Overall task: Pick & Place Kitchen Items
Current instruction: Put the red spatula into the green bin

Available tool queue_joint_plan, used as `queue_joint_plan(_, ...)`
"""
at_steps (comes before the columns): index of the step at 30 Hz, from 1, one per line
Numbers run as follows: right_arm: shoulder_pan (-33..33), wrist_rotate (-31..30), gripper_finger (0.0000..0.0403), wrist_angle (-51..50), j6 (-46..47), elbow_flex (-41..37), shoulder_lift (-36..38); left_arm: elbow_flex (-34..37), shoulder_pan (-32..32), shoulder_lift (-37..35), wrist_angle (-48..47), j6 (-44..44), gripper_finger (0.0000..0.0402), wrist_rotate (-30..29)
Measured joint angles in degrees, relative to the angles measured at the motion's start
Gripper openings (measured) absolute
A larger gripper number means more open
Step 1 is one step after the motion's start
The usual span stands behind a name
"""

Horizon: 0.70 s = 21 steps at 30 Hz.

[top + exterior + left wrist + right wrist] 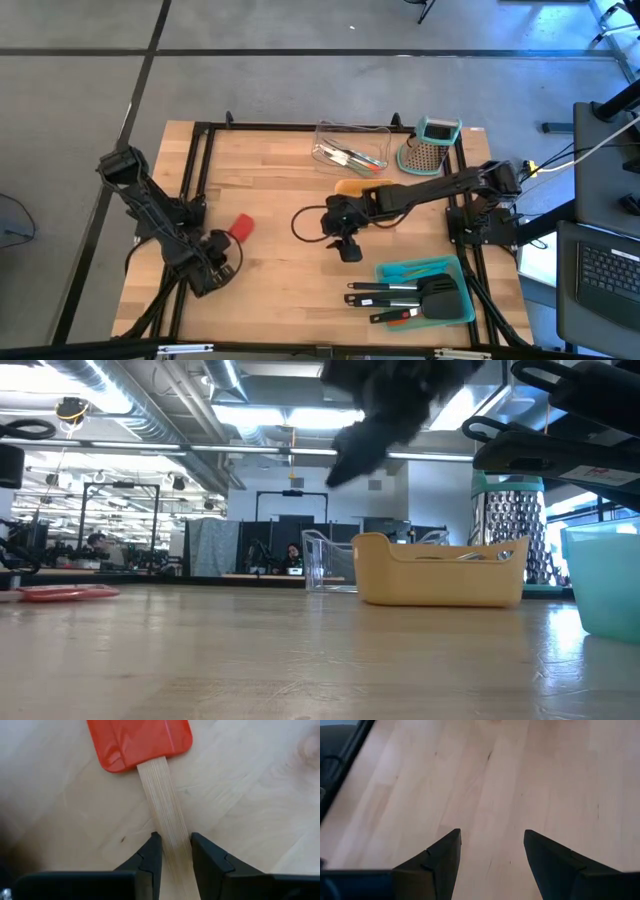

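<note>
- Hidden: in the left wrist view the near end of the pale wooden handle runs out of sight between the fingers. In the high view the handle is covered by the left gripper (222,252), and only the red head shows.
- Hard to make out: contents of the clear plastic tray (352,146) read as a few thin utensils, number uncertain.
- Red silicone spatula with flat wooden handle (150,765): lies flat on the wooden table (280,200). Long axis runs straight out ahead of the left jaws, head at the far end, handle leading back between them.
- Left gripper (172,851): jaws narrowly parted, one finger on each side of the handle, just beside or touching its edges. Whether they are pinching it cannot be told.
- Right gripper (492,852): jaws spread wide, nothing between them, bare table ahead.
- Counts: one red spatula, three trays (clear, orange (440,570), teal (425,288)), one steel box grater with teal top (430,145).
- Roughly three black-handled utensils (405,295) lie across the teal tray.
</note>
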<state>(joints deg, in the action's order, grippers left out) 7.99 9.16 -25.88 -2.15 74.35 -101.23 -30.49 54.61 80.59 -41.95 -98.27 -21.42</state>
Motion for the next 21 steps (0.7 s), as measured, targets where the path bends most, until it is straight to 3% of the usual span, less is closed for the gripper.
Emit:
queue_joint_plan(4,-0.07,0.01,0.022,9.05,1.16,-5.84,-0.11,-0.08,0.02,0.1,0.73,4.39,0.0074,-1.66)
queue_joint_plan(9,0.14,0.01,0.022,13.19,3.14,-7.96,-0.11,0.1,0.07,0.29,3.79,9.11,0.0074,-6.35)
queue_joint_plan(14,1.03,-0.01,0.022,18.5,3.32,-7.95,-0.09,0.75,-0.67,0.83,17.35,16.94,0.0051,-19.03)
queue_joint_plan(16,1.19,-0.03,0.022,20.13,3.48,-7.91,-0.07,1.27,-2.26,2.98,22.83,20.95,0.0051,-18.84)
queue_joint_plan(19,1.27,-0.19,0.022,21.79,4.95,-7.91,-0.07,1.02,-5.35,6.96,30.82,25.93,0.0005,-18.17)
queue_joint_plan(21,1.27,-0.1,0.022,22.01,7.12,-7.91,-0.07,0.85,-6.55,10.79,36.23,28.94,0.0002,-18.83)
